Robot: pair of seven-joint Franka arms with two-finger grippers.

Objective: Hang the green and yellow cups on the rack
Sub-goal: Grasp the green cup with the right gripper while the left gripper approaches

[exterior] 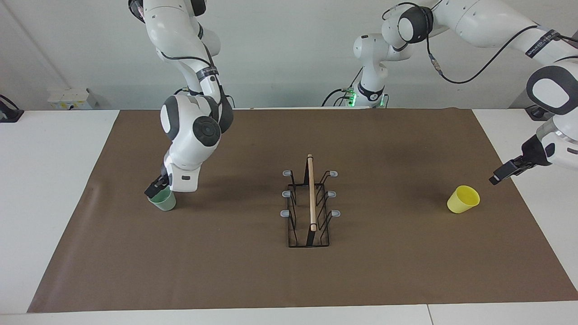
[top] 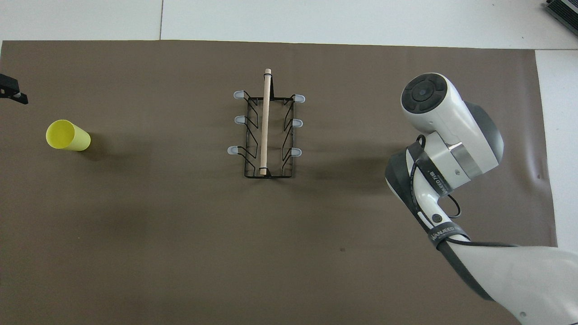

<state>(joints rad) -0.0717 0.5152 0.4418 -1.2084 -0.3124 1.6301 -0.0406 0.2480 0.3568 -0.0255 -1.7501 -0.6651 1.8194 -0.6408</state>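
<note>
Cups are sitting at the two ends of the brown mat (exterior: 253,271) covering the worktop (exterior: 49,189), with the rack (exterior: 309,203) standing between them at the mat's middle, its wooden rod running twelve to six in the overhead view. In that view the yellow cup (exterior: 463,199) is standing upright at nine o'clock from the rack, well apart from it. The left gripper (exterior: 503,172) is hovering just beside this cup, above the mat's edge; its fingers are wide open, holding nothing. At three o'clock from the rack, the green cup (exterior: 163,200) is standing upright. The right gripper (exterior: 156,186) is open at its mouth, not yet pinching the rim, though the wrist is hiding part of the view.
</note>
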